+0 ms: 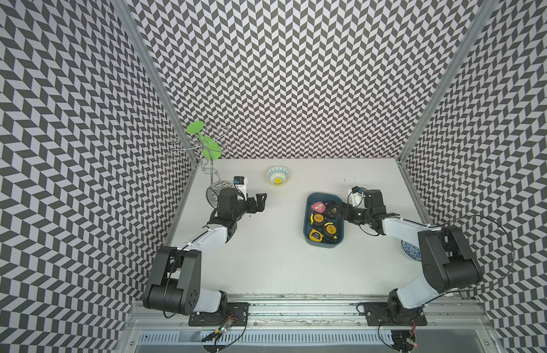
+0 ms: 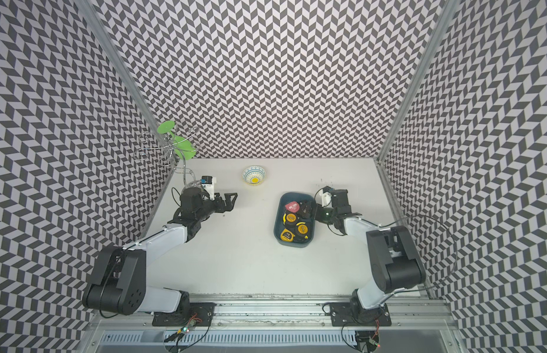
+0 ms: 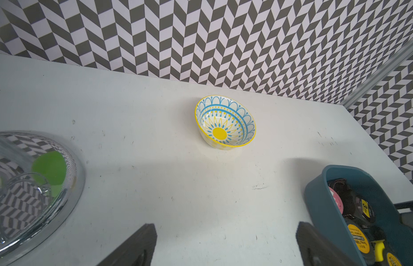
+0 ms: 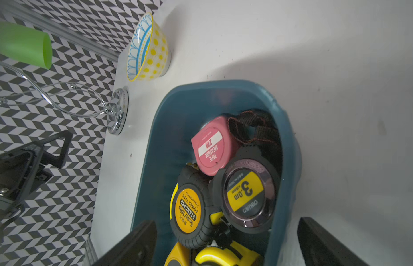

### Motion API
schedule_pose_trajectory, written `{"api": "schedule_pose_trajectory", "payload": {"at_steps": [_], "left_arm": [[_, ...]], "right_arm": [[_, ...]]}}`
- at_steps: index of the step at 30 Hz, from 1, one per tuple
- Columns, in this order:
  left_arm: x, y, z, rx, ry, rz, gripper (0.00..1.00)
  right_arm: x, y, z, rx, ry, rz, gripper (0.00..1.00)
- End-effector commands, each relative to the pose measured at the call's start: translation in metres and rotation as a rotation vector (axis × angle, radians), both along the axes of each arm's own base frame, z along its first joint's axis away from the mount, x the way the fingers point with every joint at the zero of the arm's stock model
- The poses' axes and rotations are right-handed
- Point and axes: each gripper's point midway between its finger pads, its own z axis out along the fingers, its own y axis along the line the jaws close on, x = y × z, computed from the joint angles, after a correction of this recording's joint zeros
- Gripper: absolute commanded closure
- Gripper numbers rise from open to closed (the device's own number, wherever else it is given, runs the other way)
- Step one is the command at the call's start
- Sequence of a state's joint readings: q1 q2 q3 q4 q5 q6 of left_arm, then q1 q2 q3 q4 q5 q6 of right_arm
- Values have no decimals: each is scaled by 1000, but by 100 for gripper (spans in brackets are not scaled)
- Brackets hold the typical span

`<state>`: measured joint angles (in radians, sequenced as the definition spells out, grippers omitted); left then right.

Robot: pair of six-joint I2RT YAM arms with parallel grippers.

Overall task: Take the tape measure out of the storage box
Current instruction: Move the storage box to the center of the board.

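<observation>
- Likely trouble: the tapes (image 1: 322,224) lay packed and overlapping, so a closing grip might pinch two, or catch a wall and drag the box (image 1: 306,223).
- The box sat right of centre. A pink tape (image 4: 211,145) lay at its far end, a black tape (image 4: 247,195) partly over it, and yellow ones nearer.
- The right gripper (image 1: 333,211) hung over that far end, jaws apart, empty.
- The left gripper (image 1: 261,201), jaws apart, waited well left.
- The far bowl (image 1: 278,175) was empty.
</observation>
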<state>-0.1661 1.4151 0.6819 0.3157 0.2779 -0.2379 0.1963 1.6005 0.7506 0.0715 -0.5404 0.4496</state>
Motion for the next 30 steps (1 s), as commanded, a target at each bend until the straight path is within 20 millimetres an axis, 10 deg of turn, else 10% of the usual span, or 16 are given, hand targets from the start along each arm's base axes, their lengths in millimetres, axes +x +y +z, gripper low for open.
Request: {"api": "schedule_pose_trajectory", "payload": {"at_steps": [1,21,30], "left_arm": [[-7,-5,5,-17,-4,-14,0],[-23,-4,7,-7,4,-5,0],[-38,-42,11,-20,55,-100,0]], "right_arm": [[2,21,7,26,-1,50,0],[-31,150,21,156,82,274,0],[-12,136,32,79,44,216,0]]}}
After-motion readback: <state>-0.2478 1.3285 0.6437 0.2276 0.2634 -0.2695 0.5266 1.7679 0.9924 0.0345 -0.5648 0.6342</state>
